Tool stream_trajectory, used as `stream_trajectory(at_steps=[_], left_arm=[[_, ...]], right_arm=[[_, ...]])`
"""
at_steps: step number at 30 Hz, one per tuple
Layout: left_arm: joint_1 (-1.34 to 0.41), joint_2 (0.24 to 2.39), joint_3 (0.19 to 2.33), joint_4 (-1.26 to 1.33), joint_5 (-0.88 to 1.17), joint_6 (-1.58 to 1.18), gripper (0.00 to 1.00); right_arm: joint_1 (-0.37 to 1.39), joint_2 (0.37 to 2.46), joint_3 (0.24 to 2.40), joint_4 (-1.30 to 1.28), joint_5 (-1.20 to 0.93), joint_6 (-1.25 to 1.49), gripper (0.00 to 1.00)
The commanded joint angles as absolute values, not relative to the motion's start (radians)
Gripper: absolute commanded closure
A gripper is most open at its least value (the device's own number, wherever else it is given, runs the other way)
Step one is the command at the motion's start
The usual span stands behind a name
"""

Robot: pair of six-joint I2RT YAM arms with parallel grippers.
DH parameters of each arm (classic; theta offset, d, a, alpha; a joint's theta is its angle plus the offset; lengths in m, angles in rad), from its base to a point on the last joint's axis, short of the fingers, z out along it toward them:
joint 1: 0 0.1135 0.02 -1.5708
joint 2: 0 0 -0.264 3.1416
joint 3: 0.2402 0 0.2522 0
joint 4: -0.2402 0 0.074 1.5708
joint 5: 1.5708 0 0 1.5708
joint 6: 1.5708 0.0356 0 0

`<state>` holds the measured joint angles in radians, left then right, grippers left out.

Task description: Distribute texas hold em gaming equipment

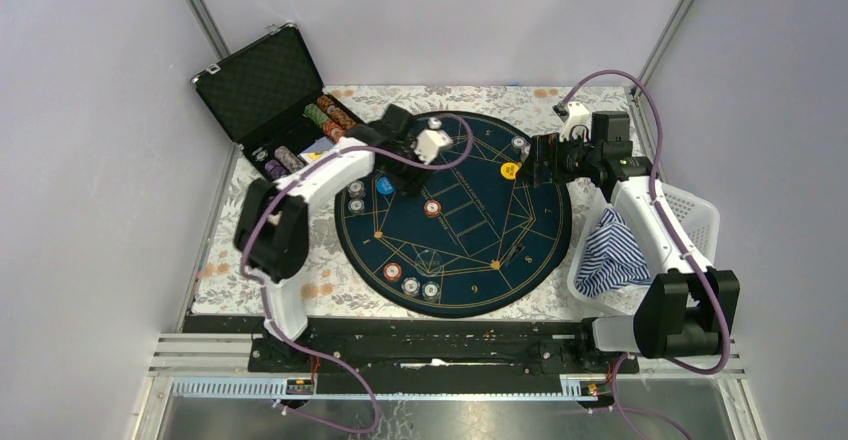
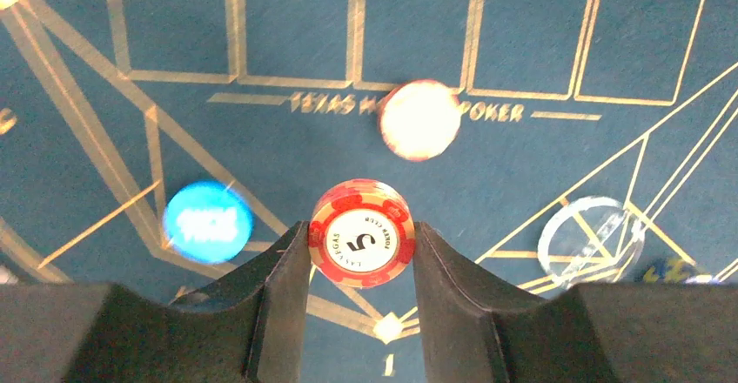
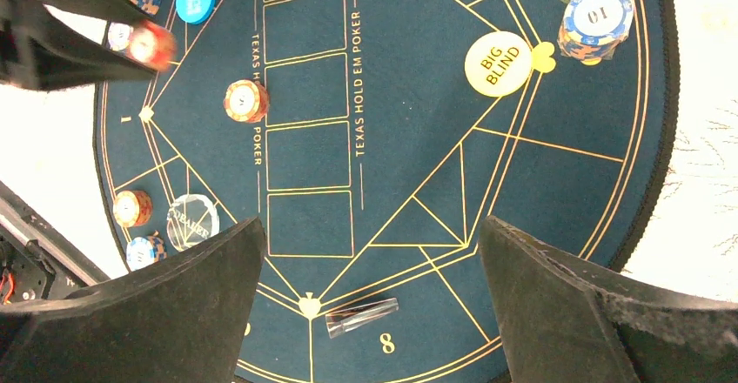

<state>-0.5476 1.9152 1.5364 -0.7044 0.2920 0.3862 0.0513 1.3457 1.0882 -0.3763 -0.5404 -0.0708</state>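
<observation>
Several chip rows [image 1: 328, 117] fill the black case [image 1: 262, 82].

A black case [image 1: 262, 85] stands open at the far left; a striped cloth [image 1: 612, 255] lies in the white basket [image 1: 697, 210].

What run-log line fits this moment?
left gripper: shut on red-and-cream round poker chip | right gripper: open, empty | place: over dark blue round poker mat

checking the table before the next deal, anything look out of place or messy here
Two things. A blue-white striped cloth lies crumpled in the white basket to the right of the mat; it is not poker gear. A small clear tube-like piece lies loose on the mat by the 8.
</observation>
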Motion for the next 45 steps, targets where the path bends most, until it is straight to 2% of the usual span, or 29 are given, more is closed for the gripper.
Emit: stream_trajectory(at_steps=[1, 6, 10, 23, 32, 45], left_arm=[[-0.425, 1.747, 1.46, -0.726, 0.32, 0.441, 0.67], [-0.296, 1.727, 1.446, -0.728, 0.321, 0.45, 0.67], [-0.256, 1.778, 1.47, -0.677, 0.294, 0.389, 0.64], [-0.253, 1.98, 1.576, -0.592, 0.178, 0.312, 0.64], [-0.252, 2.032, 1.587, -0.553, 0.133, 0.317, 0.62], [-0.248, 2.068, 1.592, -0.554, 0.085, 0.322, 0.52]], right_arm=[[0.048, 1.356, 1.104, -0.383, -0.553, -0.081, 0.0], [0.049, 1.365, 1.106, -0.382, -0.554, -0.078, 0.0], [0.049, 1.372, 1.106, -0.383, -0.551, -0.08, 0.0], [0.048, 1.378, 1.105, -0.39, -0.555, -0.092, 0.0], [0.048, 1.387, 1.107, -0.394, -0.56, -0.091, 0.0], [0.049, 1.391, 1.108, -0.393, -0.56, -0.089, 0.0]])
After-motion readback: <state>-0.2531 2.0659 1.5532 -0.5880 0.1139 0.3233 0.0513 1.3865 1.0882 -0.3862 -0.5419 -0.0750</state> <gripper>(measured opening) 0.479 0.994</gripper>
